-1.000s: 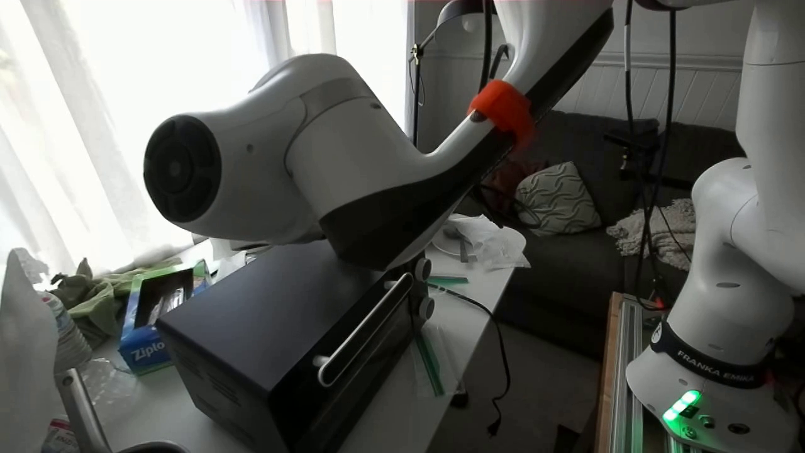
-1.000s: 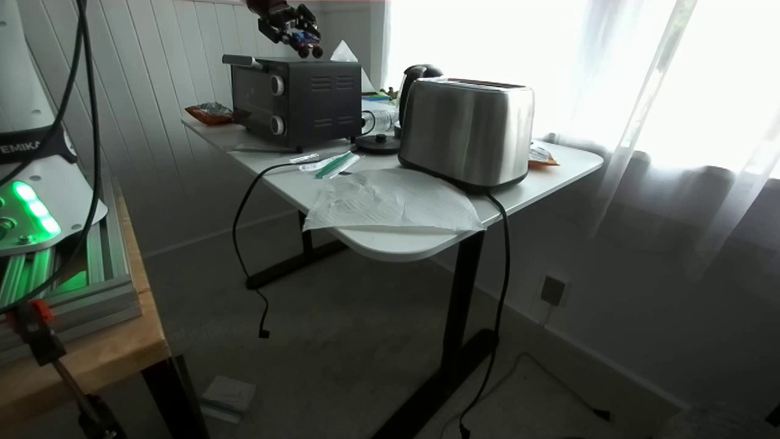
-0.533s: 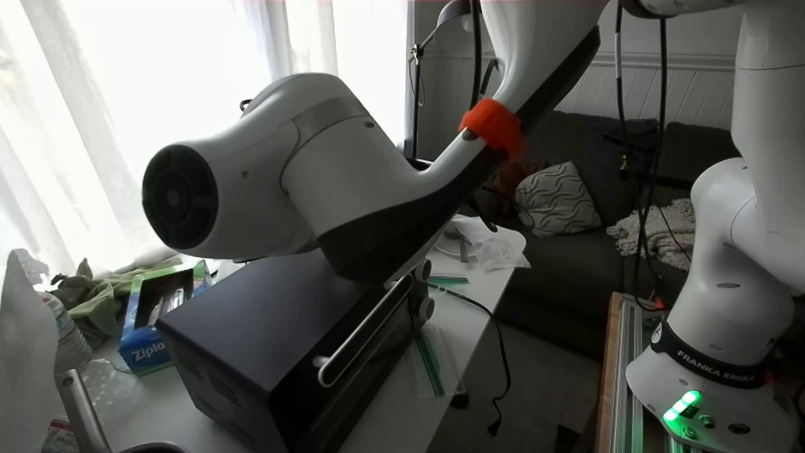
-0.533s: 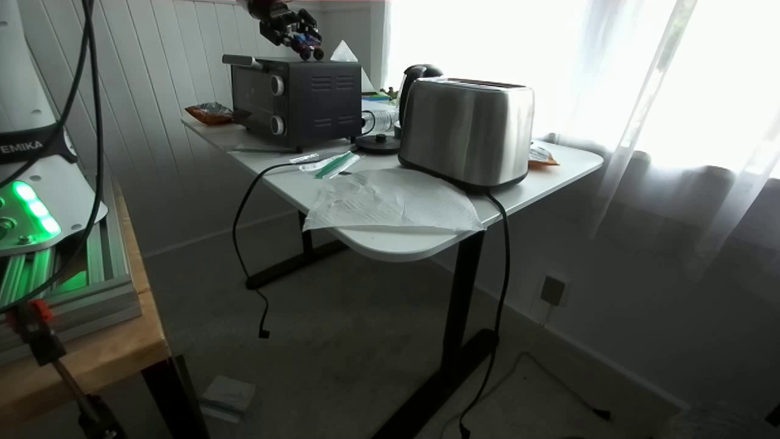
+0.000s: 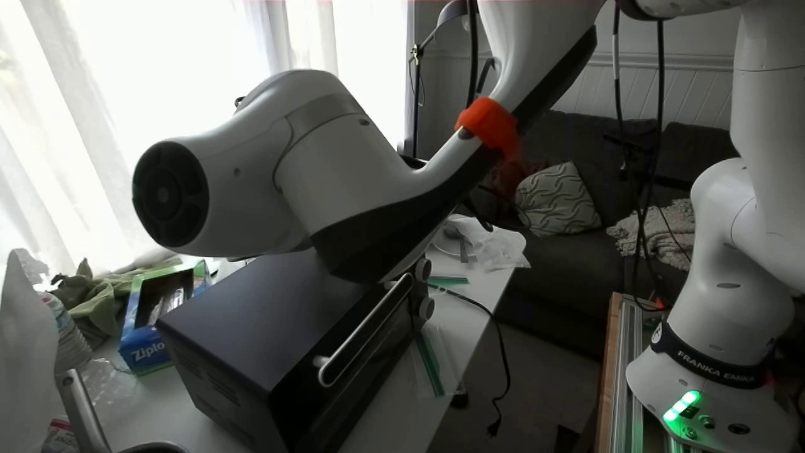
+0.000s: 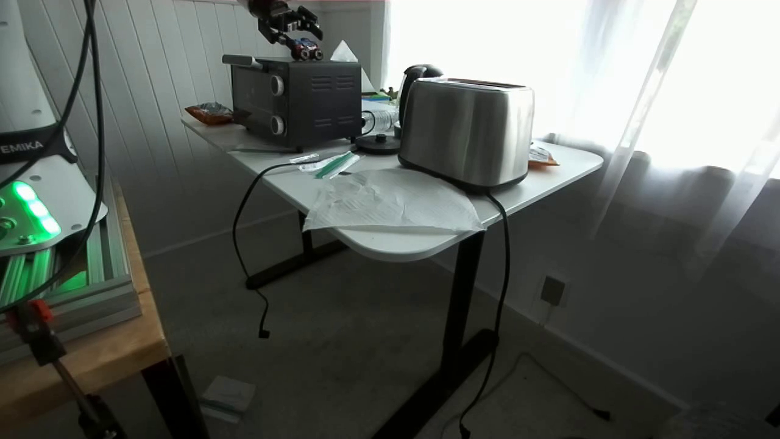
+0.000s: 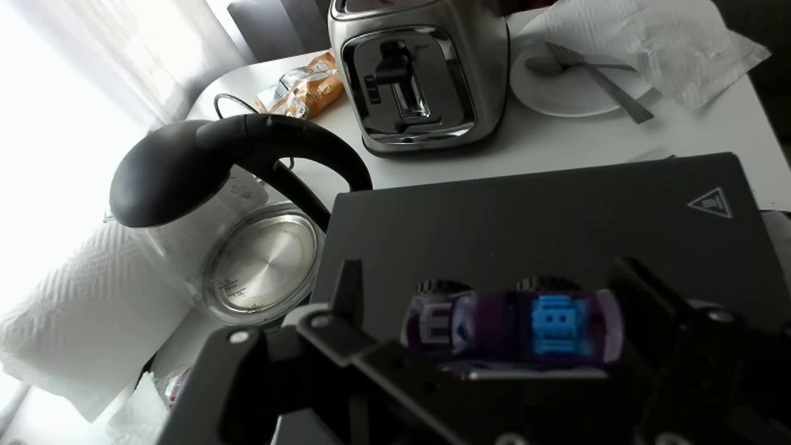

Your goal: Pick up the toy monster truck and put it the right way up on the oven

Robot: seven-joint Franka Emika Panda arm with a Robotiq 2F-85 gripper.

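Observation:
The toy monster truck (image 7: pixel 510 327) is upright on its black wheels, its purple roof and bright blue bed part facing the wrist camera. In an exterior view the truck (image 6: pixel 306 49) appears to rest on the flat top of the black oven (image 6: pixel 323 103). My gripper (image 7: pixel 491 272) is open around it. A gap shows between the truck and the left finger (image 7: pixel 349 290); the right finger (image 7: pixel 649 290) stands close to the truck's other end, and contact there is unclear. Behind the arm, gripper and truck are hidden in an exterior view that shows the oven (image 5: pixel 251 314) from another side.
A glass kettle (image 7: pixel 266 266) with a black handle stands beside the oven. Beyond are a silver toaster (image 7: pixel 420 80) and a plate (image 7: pixel 544 102) with cutlery. The oven's silver handle (image 5: pixel 365 330) sticks out in front. A Ziploc box (image 5: pixel 148 340) lies behind the oven.
The arm has come down and moved slightly toward the window. The gripper's fingers have spread, letting go of the truck, which has gone from just above the oven to its top.

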